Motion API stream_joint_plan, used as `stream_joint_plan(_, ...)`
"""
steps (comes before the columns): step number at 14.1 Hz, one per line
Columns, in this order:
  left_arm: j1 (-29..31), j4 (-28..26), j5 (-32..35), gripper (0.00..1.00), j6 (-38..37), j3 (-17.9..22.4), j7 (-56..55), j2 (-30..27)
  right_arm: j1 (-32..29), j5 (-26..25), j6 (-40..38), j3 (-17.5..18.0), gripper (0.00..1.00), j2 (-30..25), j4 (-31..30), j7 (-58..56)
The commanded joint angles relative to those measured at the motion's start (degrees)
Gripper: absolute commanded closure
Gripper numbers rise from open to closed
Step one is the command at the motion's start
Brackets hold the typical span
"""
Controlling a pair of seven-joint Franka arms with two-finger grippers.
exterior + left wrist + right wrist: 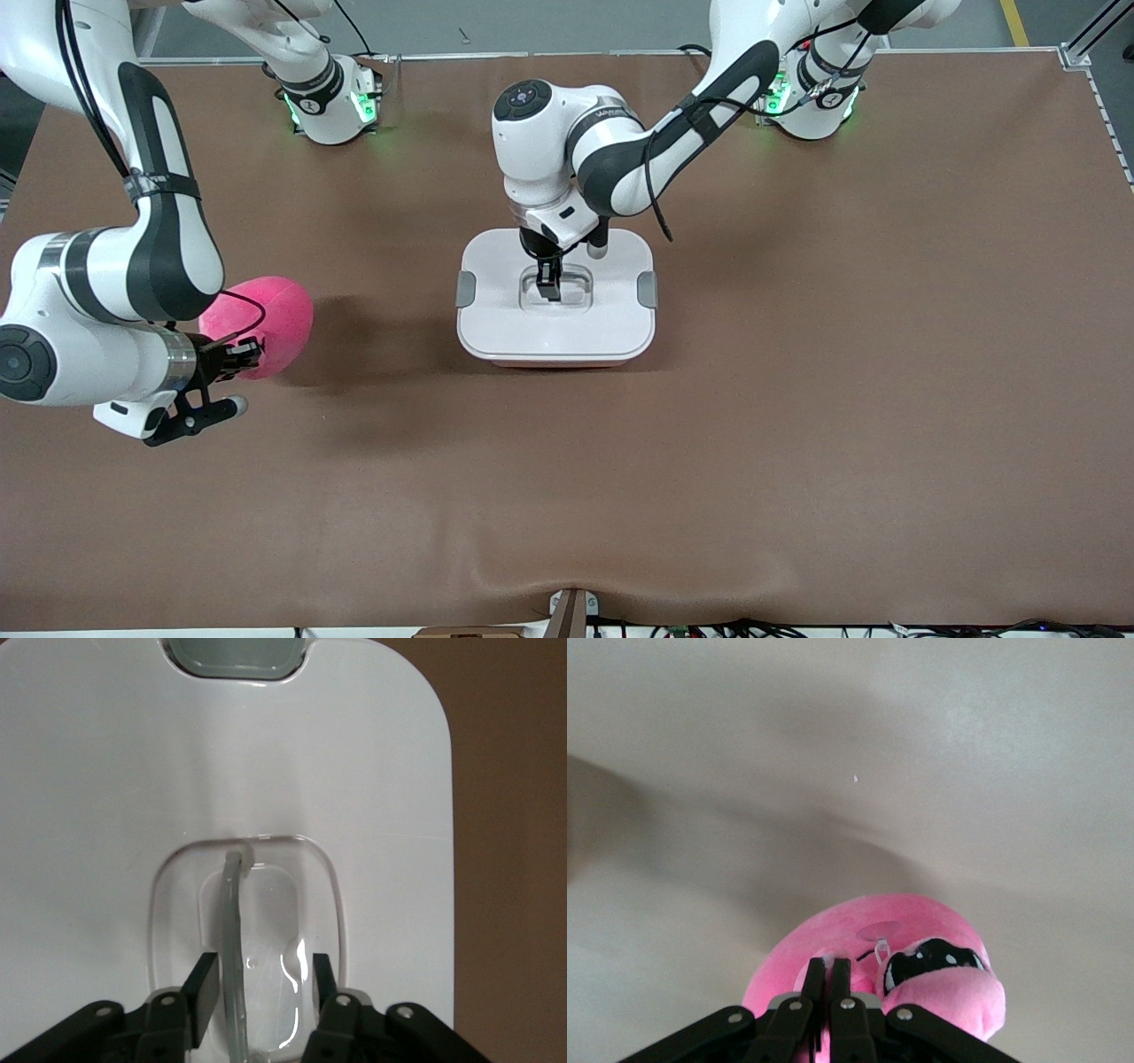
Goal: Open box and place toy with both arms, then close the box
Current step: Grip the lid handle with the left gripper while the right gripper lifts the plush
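The box (602, 323) stands mid-table with its white lid on and a grey clip (466, 289) at each end. My left gripper (549, 282) is down in the lid's recessed handle. In the left wrist view it (263, 988) is open, and the clear handle bar (232, 930) stands between its fingers, close to one finger (204, 985). My right gripper (239, 354) is shut on the pink toy (270, 319) and holds it above the table at the right arm's end. In the right wrist view it (830, 979) pinches the plush (868, 939) beside the toy's dark mouth.
The brown table cover (797, 399) lies bare round the box. The toy's shadow (372, 337) falls on the cover between the toy and the box. The two arm bases (332, 106) stand along the table edge farthest from the front camera.
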Motion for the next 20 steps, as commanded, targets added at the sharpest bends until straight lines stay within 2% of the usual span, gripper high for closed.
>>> stream_joint_plan(1, -0.72, 0.87, 2.65, 0.75, -0.08, -0.11, -9.73, 0.63, -0.33, 0.59, -3.75, 0.84, 1.00, -0.43, 2.80, 4.07)
stream_joint_plan(3, -0.72, 0.87, 2.65, 0.88, 0.00, -0.11, -9.73, 0.63, -0.33, 0.24, -6.30, 0.76, 1.00, -0.60, 3.77, 6.37)
stream_joint_plan(4, -0.72, 1.05, 2.47, 0.99, 0.00, -0.11, -10.25, 0.63, -0.33, -0.11, -7.01, 0.75, 1.00, -0.95, 3.86, 6.46)
stream_joint_plan(11, -0.90, 0.79, 2.47, 1.00, -1.13, -0.19, -9.65, 0.11, -0.59, -0.20, -8.86, 0.67, 1.00, -3.85, 3.95, 6.46)
stream_joint_plan(14, -1.33, 0.78, 2.12, 1.00, -4.29, -0.72, -7.72, -1.12, -0.68, 0.24, -11.31, 0.75, 1.00, -4.21, 3.95, 5.94)
stream_joint_plan(16, -0.99, 0.87, 1.94, 1.00, -7.36, -2.56, -6.66, -2.00, -0.42, 0.50, -11.85, 0.93, 1.00, -4.21, 4.13, 5.85)
stream_joint_plan(20, -0.28, 1.14, 1.86, 1.00, -11.50, -3.53, -4.03, -4.28, -0.33, 0.33, -11.85, 4.09, 1.00, -4.12, 4.22, 5.85)
